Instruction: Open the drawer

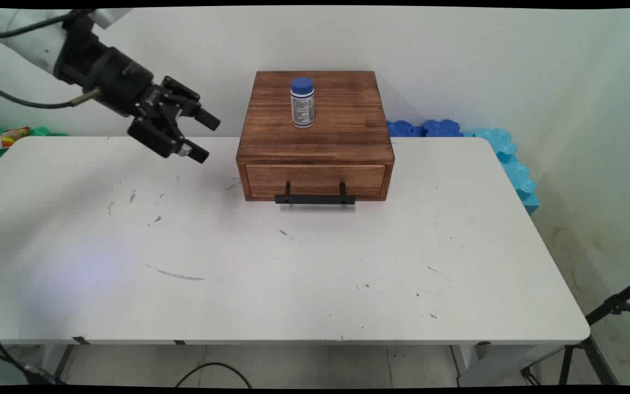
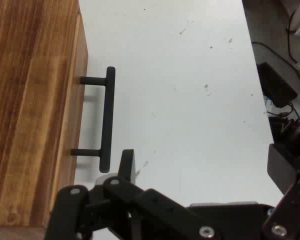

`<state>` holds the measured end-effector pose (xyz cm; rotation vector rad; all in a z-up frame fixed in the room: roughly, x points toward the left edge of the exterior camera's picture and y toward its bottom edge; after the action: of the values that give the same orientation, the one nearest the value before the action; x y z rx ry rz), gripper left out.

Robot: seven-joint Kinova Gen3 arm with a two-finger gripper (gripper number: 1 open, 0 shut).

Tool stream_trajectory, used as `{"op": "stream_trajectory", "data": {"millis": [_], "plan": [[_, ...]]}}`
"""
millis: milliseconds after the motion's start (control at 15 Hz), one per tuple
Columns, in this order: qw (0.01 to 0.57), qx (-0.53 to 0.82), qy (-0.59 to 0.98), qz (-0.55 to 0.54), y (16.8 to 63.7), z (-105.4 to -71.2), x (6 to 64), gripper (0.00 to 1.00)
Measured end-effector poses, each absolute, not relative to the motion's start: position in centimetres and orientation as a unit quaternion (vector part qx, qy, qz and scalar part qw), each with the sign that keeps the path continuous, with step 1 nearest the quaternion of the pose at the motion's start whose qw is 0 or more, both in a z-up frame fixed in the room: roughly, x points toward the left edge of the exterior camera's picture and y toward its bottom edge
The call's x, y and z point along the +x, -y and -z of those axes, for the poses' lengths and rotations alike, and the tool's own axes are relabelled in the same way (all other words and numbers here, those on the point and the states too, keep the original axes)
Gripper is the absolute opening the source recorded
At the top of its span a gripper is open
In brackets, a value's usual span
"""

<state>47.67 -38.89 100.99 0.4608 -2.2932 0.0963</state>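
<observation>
A brown wooden box [image 1: 315,131] stands at the back middle of the white table [image 1: 293,273], and in the hand view the wooden box [image 2: 30,115] fills the left side. Its drawer front [image 1: 315,180] is closed and carries a black bar handle [image 1: 315,199]; that handle [image 2: 107,117] also shows in the hand view. On the box's top stands a white bottle with a blue cap [image 1: 302,102], upright. My gripper [image 1: 205,139] hovers above the table just left of the box, open and holding nothing. In the hand view the gripper [image 2: 205,165] is beside the handle, apart from it.
Blue foam pieces [image 1: 457,131] lie behind the table's back right corner and down its right side. Green bags [image 1: 3,137] sit past the left edge. A black tripod [image 1: 605,328] stands at the lower right, and cables [image 1: 211,372] run under the table.
</observation>
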Motion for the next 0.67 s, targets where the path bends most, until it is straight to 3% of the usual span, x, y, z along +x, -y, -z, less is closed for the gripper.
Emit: {"op": "stream_trajectory", "data": {"millis": [667], "plan": [[0.362, 0.196, 0.910, -0.054, 41.3, -98.9, 41.2, 1.00]]}}
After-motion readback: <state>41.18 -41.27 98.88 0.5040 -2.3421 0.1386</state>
